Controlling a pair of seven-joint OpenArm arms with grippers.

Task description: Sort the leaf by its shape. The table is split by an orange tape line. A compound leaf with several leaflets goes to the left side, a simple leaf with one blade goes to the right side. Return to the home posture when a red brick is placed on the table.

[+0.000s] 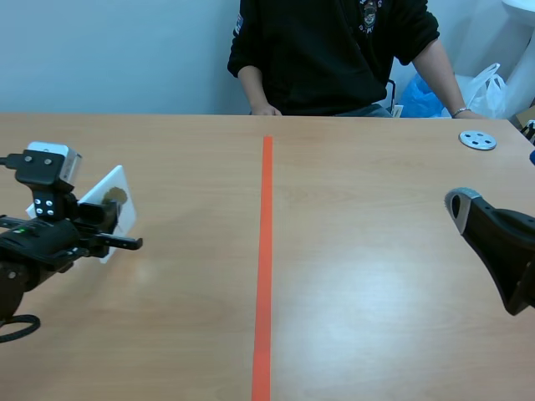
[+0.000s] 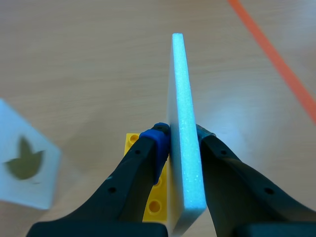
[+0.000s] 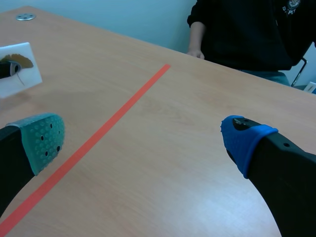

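Left gripper (image 2: 181,134) clamping white foam-board leaf card (image 2: 180,79) edge-on between its fingers, yellow studded plastic brick (image 2: 155,205) lying under them. Held leaf's shape too small to judge. Right gripper (image 3: 143,138) hovering, fingers spread, empty. Doing it well: reading leaf before choosing side, keeping squeeze firm, lowering card flat before releasing.

No legible text, numbers or brands found. The person's black top (image 1: 326,58) carries a pale chest print (image 1: 369,8) and a sleeve patch (image 1: 239,22), both too small to read.
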